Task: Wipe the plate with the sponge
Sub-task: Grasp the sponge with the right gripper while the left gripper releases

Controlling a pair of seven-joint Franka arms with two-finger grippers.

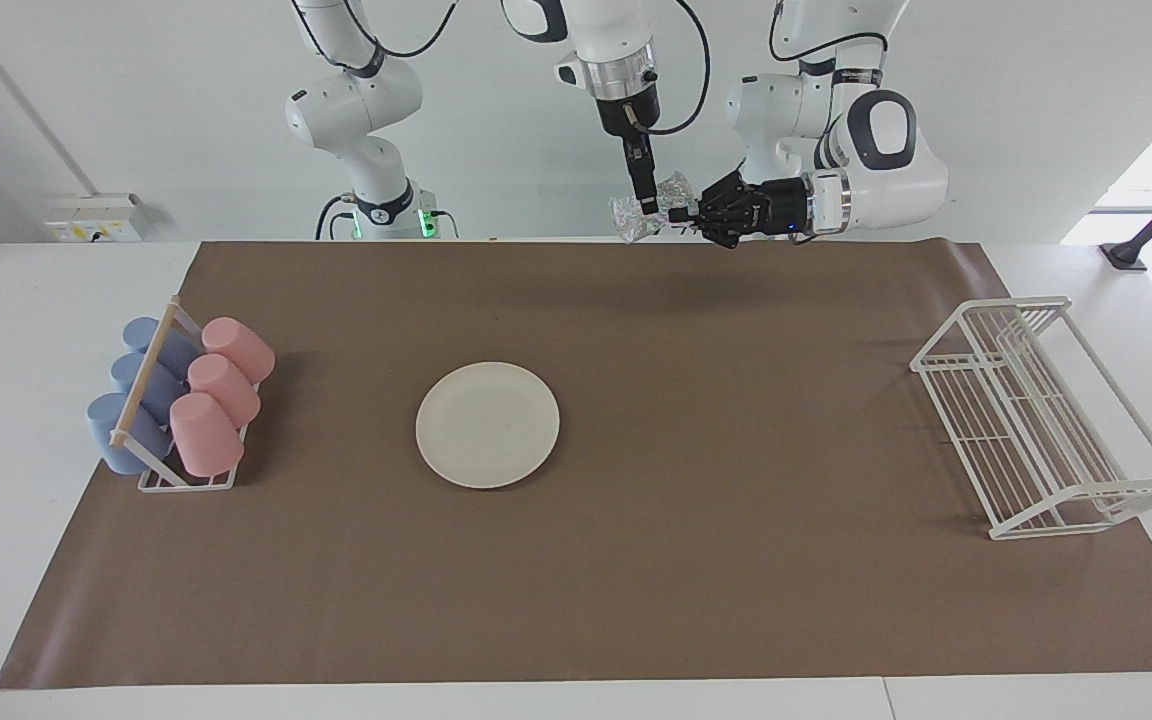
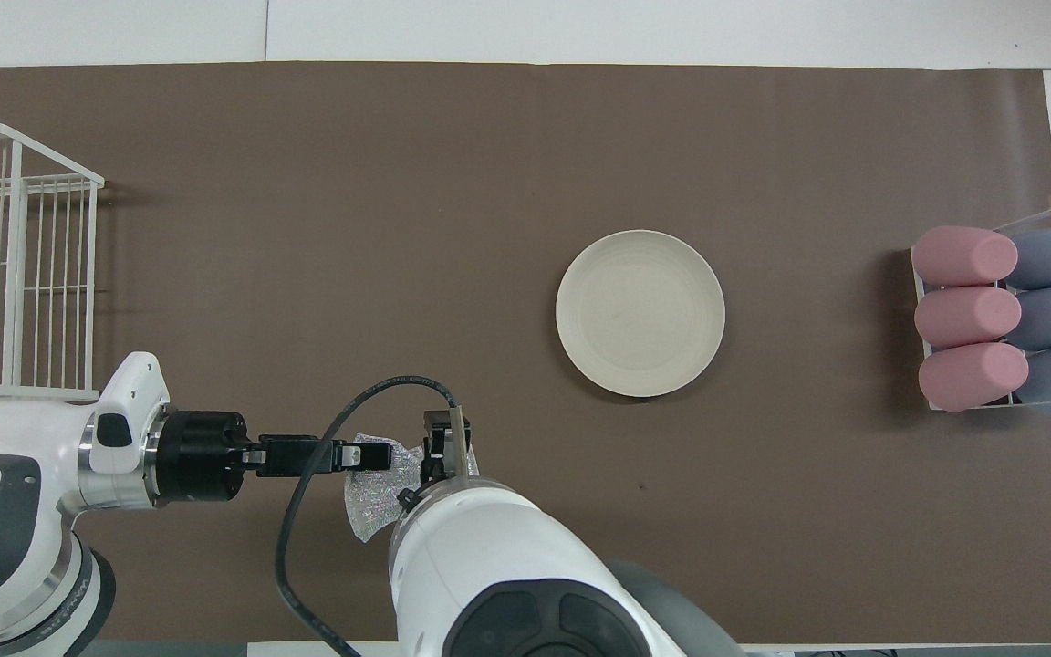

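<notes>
Looking like a mid-air handoff: the left tool [image 1: 681,213] is pinching one end of the sponge [image 1: 658,192] up over the mat's edge nearest the robots. The right tool [image 1: 646,205] hangs down onto the sponge's other end, fingers spread wide, so it's not gripping yet. The plate [image 1: 487,424] sits bare on the brown mat [image 1: 736,550], well apart from all this, toward the right arm's end of the bench.

Risk, I'd say: if the left lets go before the right clamps, that floppy sponge drops. A shallow bite on the wrinkly edge could slip too.
</notes>
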